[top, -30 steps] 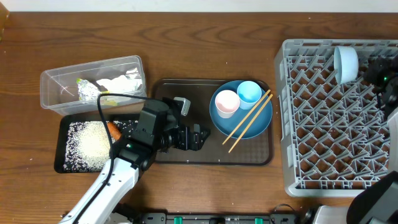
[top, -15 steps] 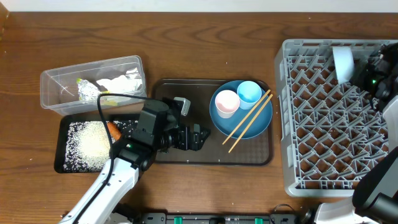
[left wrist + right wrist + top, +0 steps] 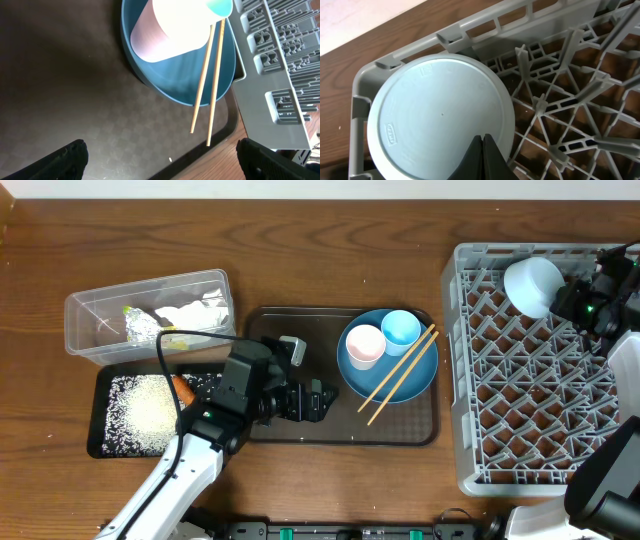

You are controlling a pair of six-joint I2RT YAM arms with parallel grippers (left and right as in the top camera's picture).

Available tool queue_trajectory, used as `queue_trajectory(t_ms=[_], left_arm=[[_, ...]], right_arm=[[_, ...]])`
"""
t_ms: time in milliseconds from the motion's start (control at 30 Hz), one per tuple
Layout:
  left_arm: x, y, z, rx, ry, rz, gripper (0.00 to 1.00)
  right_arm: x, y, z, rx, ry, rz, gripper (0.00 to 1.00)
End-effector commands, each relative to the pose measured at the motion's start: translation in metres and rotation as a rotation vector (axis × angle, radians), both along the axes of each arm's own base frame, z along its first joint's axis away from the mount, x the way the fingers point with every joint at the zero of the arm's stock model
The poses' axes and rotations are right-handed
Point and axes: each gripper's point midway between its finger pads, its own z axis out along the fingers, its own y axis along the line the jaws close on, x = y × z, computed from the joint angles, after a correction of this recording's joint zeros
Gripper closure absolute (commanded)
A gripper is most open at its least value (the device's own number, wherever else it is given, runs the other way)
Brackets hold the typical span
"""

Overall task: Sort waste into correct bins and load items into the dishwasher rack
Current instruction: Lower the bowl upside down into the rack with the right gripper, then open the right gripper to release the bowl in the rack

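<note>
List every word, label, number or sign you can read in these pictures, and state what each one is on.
Underside of the pale bowl, right wrist view: two small moulded marks, one near the left edge of the base and one near its top edge. Both are too small to read.
Grey rack, blue plate and clear tub: no text visible.
No other writing, brand or number shows in any view.

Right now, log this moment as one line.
left gripper: open, over dark brown serving tray | right gripper: shut, against pale white-blue bowl in grey plastic dishwasher rack | round blue plate, pink cup, light blue cup, wooden chopsticks: unracked
</note>
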Motion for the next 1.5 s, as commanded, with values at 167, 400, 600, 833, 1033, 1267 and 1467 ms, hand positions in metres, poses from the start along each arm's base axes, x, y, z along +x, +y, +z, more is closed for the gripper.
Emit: queue_trajectory(t_ms=[167, 400, 600, 833, 1033, 1267, 1467], left_arm=[[0.004, 0.000, 0.009, -0.001, -0.032, 0.005, 0.02], [0.005, 0.000, 0.009, -0.001, -0.033, 0.005, 0.02], [0.005, 0.000, 0.009, -0.001, -0.033, 0.005, 0.02], [0.004, 0.000, 0.009, -0.001, -0.032, 0.005, 0.02], [0.004, 0.000, 0.009, -0.001, -0.032, 0.005, 0.02], [0.004, 0.000, 0.009, -0.001, -0.032, 0.005, 0.02], [0.004, 0.000, 0.009, -0.001, -0.032, 0.005, 0.02]], right_arm=[[0.000, 0.013, -0.005, -0.026, 0.041, -0.001, 0.99], [0.001, 0.027, -0.009, -0.041, 0.062, 0.022, 0.99], [0.000, 0.024, -0.009, -0.095, 0.080, 0.003, 0.99], [0.004, 0.022, 0.025, -0.126, 0.004, 0.004, 0.99], [-0.001, 0.026, 0.036, -0.132, -0.007, 0.011, 0.99], [0.000, 0.043, 0.032, -0.261, 0.025, 0.102, 0.99], [0.012, 0.078, 0.036, -0.464, 0.015, 0.231, 0.99]])
